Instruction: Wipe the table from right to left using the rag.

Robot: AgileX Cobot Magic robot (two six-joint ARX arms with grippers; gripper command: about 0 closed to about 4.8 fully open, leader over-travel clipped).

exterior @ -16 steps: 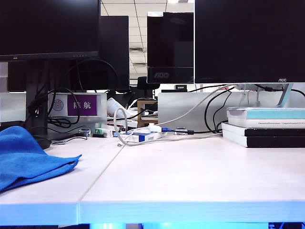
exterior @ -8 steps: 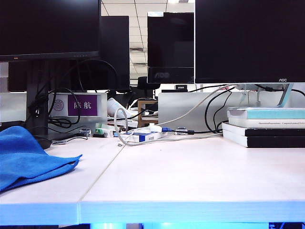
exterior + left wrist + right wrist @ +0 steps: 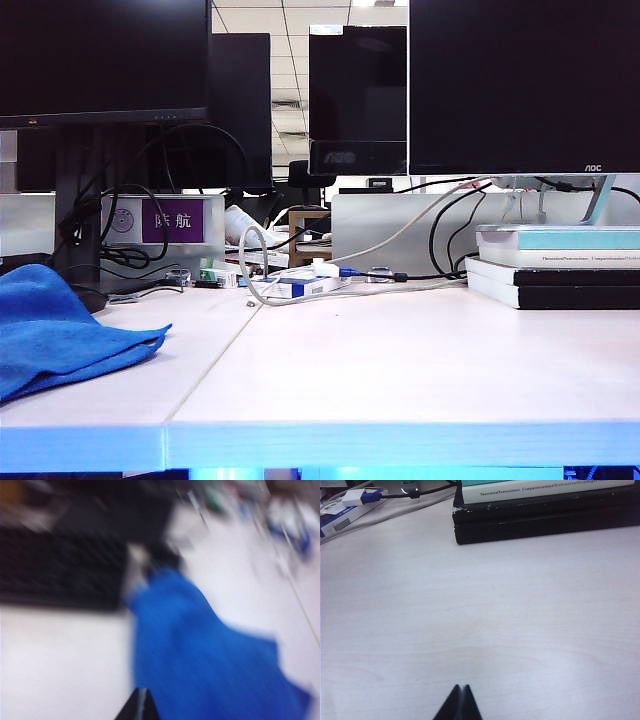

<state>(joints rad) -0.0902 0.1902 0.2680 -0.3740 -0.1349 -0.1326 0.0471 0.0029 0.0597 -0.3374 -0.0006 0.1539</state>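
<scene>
1. While the white table (image 3: 400,370) is spreading across the whole near part of the scene, a thin dark seam is running from its front edge toward the far side, left of the middle.
2. Four dark monitors (image 3: 520,85) are standing along the far edge, filling the upper part of the exterior view.
3. The blue rag (image 3: 60,335) is lying crumpled on the left end of the table, touching the top, with one corner pointing right toward the seam.
4. A stack of books (image 3: 555,265) is sitting at the far right, a pale teal one on top of black ones.
5. A tangle of cables (image 3: 300,280) is lying at the far middle.
6. The left gripper (image 3: 139,704) is hanging over the rag in a blurred wrist view, its tips pressing together on nothing.
7. The right gripper (image 3: 460,701) is hanging over bare table near the books, tips likewise meeting, holding nothing.
</scene>
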